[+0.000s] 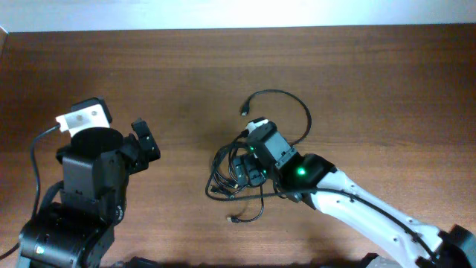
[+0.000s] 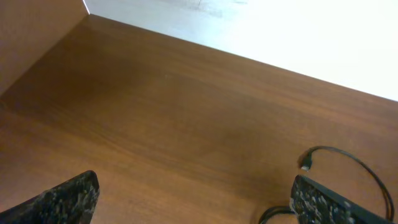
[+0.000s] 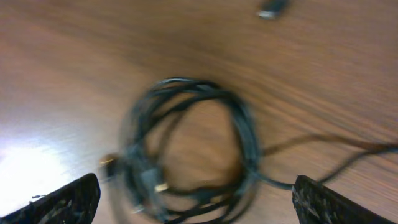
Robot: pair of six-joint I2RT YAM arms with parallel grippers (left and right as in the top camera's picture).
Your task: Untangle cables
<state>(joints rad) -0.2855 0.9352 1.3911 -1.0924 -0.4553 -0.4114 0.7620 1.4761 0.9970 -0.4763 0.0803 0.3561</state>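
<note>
Your right gripper point(image 3: 196, 199) is hovering with its jaws spread wide, grasping nothing, just above the cables point(image 3: 247, 140). They are lying as a coiled bundle near the middle of the desk point(image 1: 357, 67), with one strand looping toward the far edge. Your left gripper point(image 2: 196, 199) is likewise standing released and empty, well apart toward the left edge.
</note>
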